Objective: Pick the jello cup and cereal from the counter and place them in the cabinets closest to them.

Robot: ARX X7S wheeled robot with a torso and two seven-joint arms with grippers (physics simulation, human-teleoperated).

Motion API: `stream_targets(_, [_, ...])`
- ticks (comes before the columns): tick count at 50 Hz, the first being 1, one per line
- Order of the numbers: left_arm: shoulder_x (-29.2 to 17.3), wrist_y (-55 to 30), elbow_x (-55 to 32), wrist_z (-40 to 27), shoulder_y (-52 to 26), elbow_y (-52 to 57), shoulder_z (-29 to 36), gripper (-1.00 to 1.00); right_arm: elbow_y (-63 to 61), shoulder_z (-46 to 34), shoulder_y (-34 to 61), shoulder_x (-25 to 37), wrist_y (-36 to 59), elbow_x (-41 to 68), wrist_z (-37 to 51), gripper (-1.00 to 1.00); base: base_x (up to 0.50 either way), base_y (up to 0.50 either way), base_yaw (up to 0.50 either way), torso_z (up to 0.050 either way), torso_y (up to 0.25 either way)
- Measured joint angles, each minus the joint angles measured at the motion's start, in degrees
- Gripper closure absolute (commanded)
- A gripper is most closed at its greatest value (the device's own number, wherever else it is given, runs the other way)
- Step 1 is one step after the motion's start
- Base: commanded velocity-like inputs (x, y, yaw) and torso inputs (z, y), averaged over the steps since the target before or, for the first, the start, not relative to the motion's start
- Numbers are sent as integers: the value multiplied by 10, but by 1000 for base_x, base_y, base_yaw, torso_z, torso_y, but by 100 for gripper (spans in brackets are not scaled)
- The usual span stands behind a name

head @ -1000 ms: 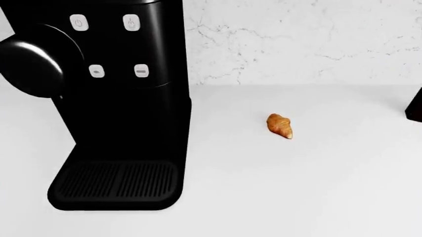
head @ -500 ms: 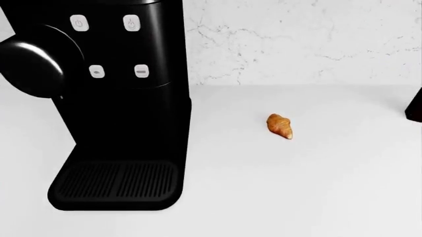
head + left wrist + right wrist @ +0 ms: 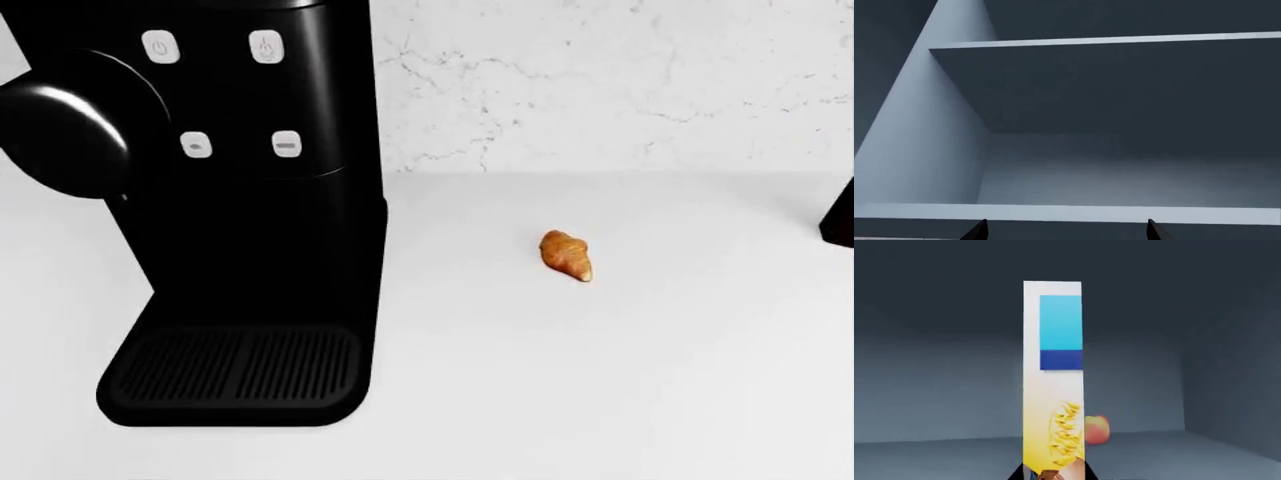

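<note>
In the right wrist view, the cereal (image 3: 1053,390) is a tall narrow box, white with a blue panel and yellow flakes. It stands upright inside a dark cabinet, and my right gripper (image 3: 1053,475) is shut on its lower end, one dark finger on each side. My left gripper (image 3: 1064,232) is open with nothing between its fingertips (image 3: 977,231), and it faces an empty cabinet shelf (image 3: 1074,212). The white counter (image 3: 641,380) fills the head view. The jello cup is out of view, and neither arm shows in the head view.
A black coffee machine (image 3: 227,200) stands on the counter at the left. A croissant (image 3: 566,255) lies near the middle, and a dark object (image 3: 839,215) is cut off at the right edge. A round reddish-orange fruit (image 3: 1097,429) sits behind the cereal.
</note>
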Motion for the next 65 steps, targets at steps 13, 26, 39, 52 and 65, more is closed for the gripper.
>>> stream_targets(13, [1, 0, 3, 3, 6, 3, -2, -100, -42, -15, -10, 7, 20, -33, 21, -100, 39, 0, -2, -3, 0])
stream_targets(26, [0, 1, -1, 2, 7, 6, -4, -100, -54, -19, -12, 16, 16, -28, 29, -100, 40, 0, -3, -2, 0])
stream_targets(39, [-1, 1, -3, 3, 14, 8, -11, -100, -41, -39, -11, 28, -25, -16, -9, -100, 42, 0, 0, -1, 0])
stream_targets(52, [-2, 2, -5, 2, 8, 8, -6, -100, -38, -61, -3, 39, -42, -17, -39, -100, 44, 0, 0, 0, 0])
stream_targets(65, [-3, 2, -7, 1, 5, 9, -3, -100, -64, -71, 8, 34, -53, -48, -74, -100, 0, 0, 0, 0, 0])
